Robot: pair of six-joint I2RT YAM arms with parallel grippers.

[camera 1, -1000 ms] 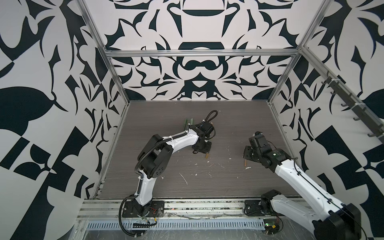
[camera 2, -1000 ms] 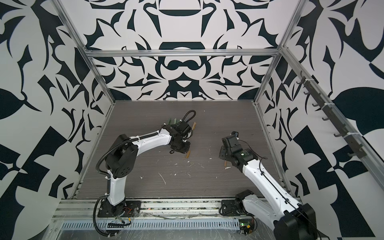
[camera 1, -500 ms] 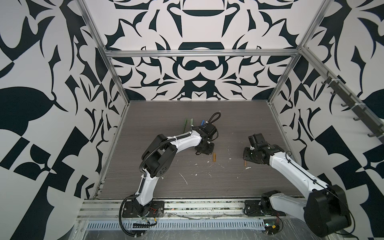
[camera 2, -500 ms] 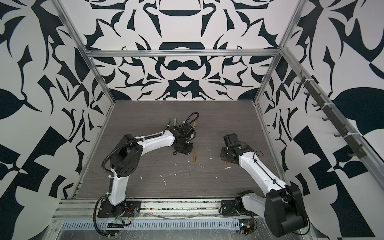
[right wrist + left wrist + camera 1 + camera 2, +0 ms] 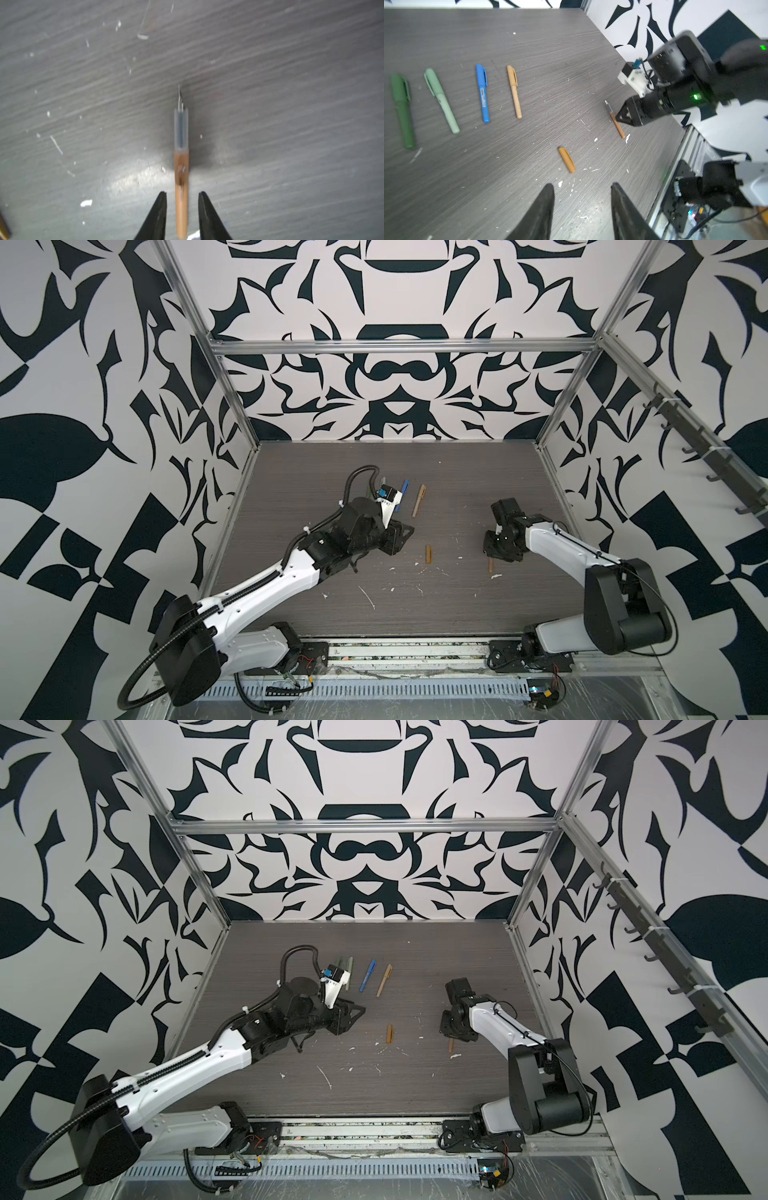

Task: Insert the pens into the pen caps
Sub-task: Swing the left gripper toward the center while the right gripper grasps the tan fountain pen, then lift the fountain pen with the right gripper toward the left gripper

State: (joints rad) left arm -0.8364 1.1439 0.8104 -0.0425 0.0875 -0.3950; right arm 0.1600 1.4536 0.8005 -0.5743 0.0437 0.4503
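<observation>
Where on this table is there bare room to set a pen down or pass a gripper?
Free: the back-right table, between the tan pen, back wall and right gripper; the front-middle strip, white flecks only. Crowded: the capped pens back-left; the middle around the orange-brown cap and orange-brown pen.

This was a robotics lab test cell; black-and-white patterned panels [image 5: 395, 377] walled it in, held by a bare aluminium extrusion frame [image 5: 399, 346]; the left arm [image 5: 266, 593] and the right arm [image 5: 557, 543], both white and black, were bolted to a metal rail [image 5: 415, 651] at the front of a grey wood-grain tabletop [image 5: 478, 472]; a slotted cable duct [image 5: 395, 691] ran below, beside loose wiring and a lit circuit board [image 5: 540, 691]; a rack of hooks [image 5: 706, 460] lined one wall.
</observation>
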